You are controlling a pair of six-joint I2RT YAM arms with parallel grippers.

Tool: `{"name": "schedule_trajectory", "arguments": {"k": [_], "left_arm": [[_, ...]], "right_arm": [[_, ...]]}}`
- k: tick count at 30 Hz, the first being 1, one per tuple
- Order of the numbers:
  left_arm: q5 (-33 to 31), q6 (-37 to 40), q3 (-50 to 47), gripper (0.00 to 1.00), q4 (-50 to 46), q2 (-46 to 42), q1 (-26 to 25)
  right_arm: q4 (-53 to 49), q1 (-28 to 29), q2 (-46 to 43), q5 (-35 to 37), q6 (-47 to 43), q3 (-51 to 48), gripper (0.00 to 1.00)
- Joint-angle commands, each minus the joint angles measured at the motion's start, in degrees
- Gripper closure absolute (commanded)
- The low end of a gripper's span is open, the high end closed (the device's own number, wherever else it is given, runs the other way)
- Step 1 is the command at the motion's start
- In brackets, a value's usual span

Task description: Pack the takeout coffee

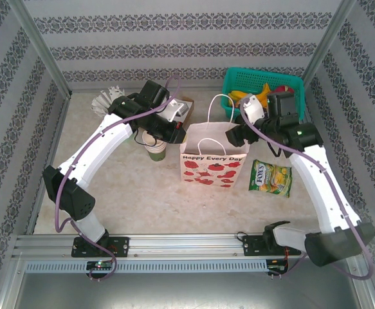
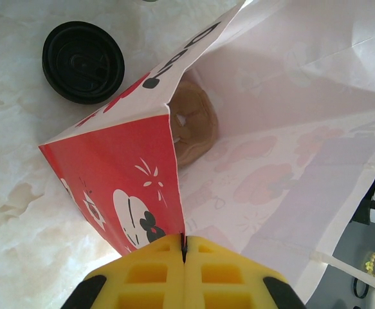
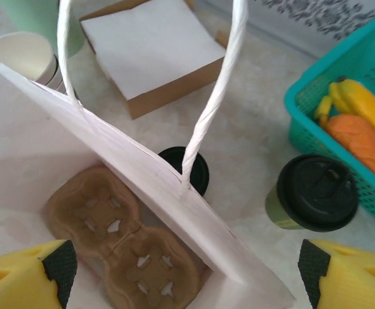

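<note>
A takeout coffee cup and a loose black lid are sitting on the counter (image 1: 142, 193) outside the paper bag (image 1: 213, 161), both behind it. The cup (image 3: 316, 193), dark green with a black lid, is sitting off the bag's rear right corner, near the teal basket (image 3: 303, 109). The loose lid (image 3: 200, 172) is lying flat just behind the bag's rear wall.

The left claw (image 2: 184, 251) is pressing together on the bag's left rim, pinching the paper. The right claw (image 3: 187, 257) is standing spread wide over the bag's right end, one finger on each side of the rear wall.

A brown cardboard carrier (image 3: 123, 244) is lying on the bag's floor.
</note>
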Motion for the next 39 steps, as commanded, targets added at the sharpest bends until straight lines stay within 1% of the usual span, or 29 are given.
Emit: {"name": "schedule_trajectory", "arguments": {"k": [1, 4, 9, 11, 16, 18, 19, 23, 25, 28, 30, 31, 32, 35, 37, 39], "left_arm": [[1.6, 0.9, -0.4, 1.0, -0.4, 0.0, 0.8], [1.8, 0.7, -0.3, 1.0, -0.4, 0.2, 0.8], [1.5, 0.6, 0.1, 1.0, -0.8, 0.4, 0.8], [1.2, 0.6, 0.2, 1.0, -1.0, 0.3, 0.8], [1.1, 0.3, 0.3, 1.0, -1.0, 0.3, 0.8], [1.2, 0.3, 0.4, 1.0, -1.0, 0.3, 0.8], [1.3, 0.4, 0.5, 1.0, -1.0, 0.3, 0.7], [1.7, 1.2, 1.1, 1.0, -1.4, -0.2, 0.8], [2.1, 1.5, 1.1, 1.0, -1.4, -0.7, 0.8], [4.0, 2.0, 1.1, 1.0, -1.1, -1.7, 1.3], [6.1, 2.7, 1.0, 1.0, -0.9, -2.5, 1.4], [6.5, 2.7, 0.7, 1.0, -0.6, -3.0, 1.4], [6.6, 2.7, 0.4, 0.98, -0.2, -3.6, 1.5], [6.8, 2.8, -0.4, 0.95, 0.6, -5.1, 2.1], [6.9, 2.6, -0.9, 0.94, 1.1, -6.2, 2.9], [7.4, 1.5, -2.0, 0.86, 3.0, -7.9, 4.2]], "right_arm": [[-3.0, -2.2, 3.2, -11.7, -9.5, 3.1, 0.12], [-3.0, -2.4, 6.4, -14.1, -14.2, 3.8, 0.13], [-4.7, -2.4, 12.0, -13.7, -19.3, 7.4, 0.13], [-6.4, -2.4, 13.4, -14.4, -23.5, 8.2, 0.12], [-7.9, -2.5, 15.5, -16.5, -27.9, 9.2, 0.14], [-8.4, -2.3, 15.8, -17.1, -28.7, 9.2, 0.23], [-8.1, -2.2, 15.8, -16.9, -28.7, 8.8, 0.3], [-7.9, -1.7, 15.3, -15.6, -29.3, 8.0, 0.51], [-8.8, -1.6, 14.6, -16.1, -28.7, 8.2, 0.62], [-9.6, -1.5, 13.0, -18.0, -23.7, 8.5, 0.8], [-7.9, -1.0, 10.8, -19.1, -17.0, 6.6, 0.85], [-6.2, -0.2, 9.2, -18.3, -14.1, 4.9, 0.88], [-3.9, 0.6, 7.2, -16.9, -11.0, 2.5, 0.91], [0.4, 2.7, 2.1, -11.3, -2.1, -1.6, 0.99], [-0.2, 3.6, -0.1, -8.8, 3.5, -1.8, 1.0], [-1.1, 5.0, -2.6, -5.6, 8.6, -1.9, 1.0]]}}
